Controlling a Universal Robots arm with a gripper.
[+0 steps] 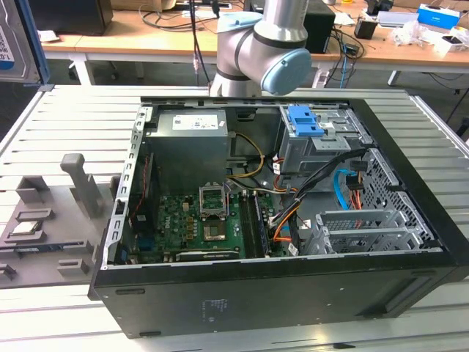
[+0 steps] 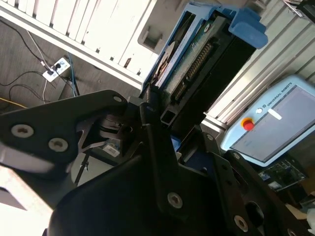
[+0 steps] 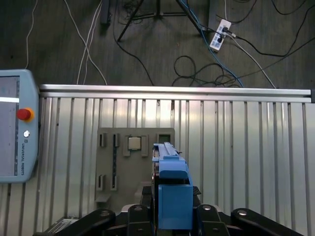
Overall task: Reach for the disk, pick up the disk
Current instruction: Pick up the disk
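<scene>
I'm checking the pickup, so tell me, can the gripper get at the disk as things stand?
Yes, it seems so: in both wrist views the disk sits between the fingers of the gripper, apparently gripped, with nothing in between, above the grey fixture.

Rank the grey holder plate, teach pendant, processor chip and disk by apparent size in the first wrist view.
Largest: grey holder plate.
Next: teach pendant and the disk look alike; the pendant is cut off at the edge, the disk nearest the camera, so unranked.
Smallest: processor chip.
</scene>
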